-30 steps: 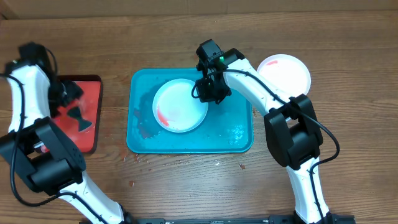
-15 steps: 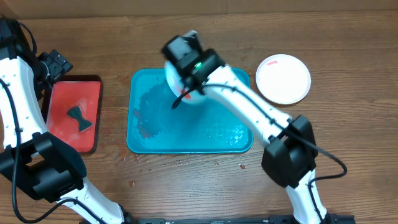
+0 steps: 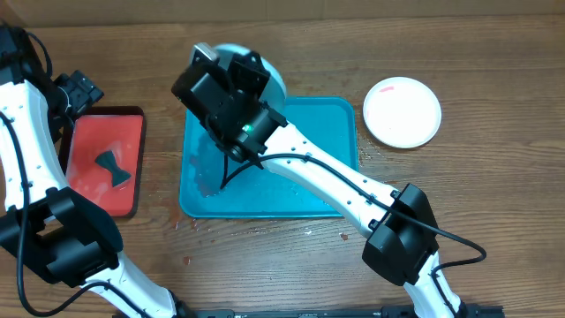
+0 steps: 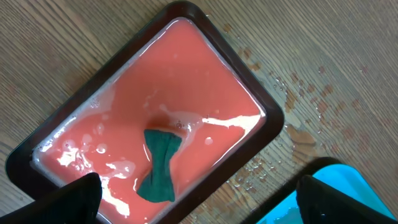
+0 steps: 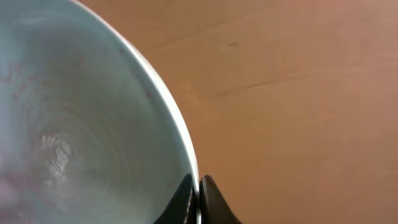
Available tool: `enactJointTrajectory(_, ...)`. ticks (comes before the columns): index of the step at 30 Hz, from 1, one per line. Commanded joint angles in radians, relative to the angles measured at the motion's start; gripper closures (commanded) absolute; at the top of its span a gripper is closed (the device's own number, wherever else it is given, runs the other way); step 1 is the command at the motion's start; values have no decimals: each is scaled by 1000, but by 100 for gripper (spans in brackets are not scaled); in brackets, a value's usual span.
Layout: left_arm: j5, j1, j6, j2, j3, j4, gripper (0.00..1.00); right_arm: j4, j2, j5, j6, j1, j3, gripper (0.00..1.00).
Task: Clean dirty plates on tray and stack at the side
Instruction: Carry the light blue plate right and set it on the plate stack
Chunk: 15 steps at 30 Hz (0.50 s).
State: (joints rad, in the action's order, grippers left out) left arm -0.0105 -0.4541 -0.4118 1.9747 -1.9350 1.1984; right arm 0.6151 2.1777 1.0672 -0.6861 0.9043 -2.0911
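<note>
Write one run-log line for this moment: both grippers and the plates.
left gripper open above red tray | right gripper shut on white plate rim, above teal tray far edge | white plate on table

Robot lab bench, set as a washing station
Left arm [image 3: 22, 124] and right arm [image 3: 327, 177] are reaching over a wooden table [image 3: 494, 221]; a teal tray [image 3: 199, 203] is sitting centrally, a wet red tray [image 3: 97, 132] at nine o'clock.
</note>
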Motion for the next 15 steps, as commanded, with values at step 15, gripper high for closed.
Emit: enactJointTrajectory(15, 11, -5, 5, -11, -11, 2, 0, 217, -72, -643, 535, -203, 1, 96)
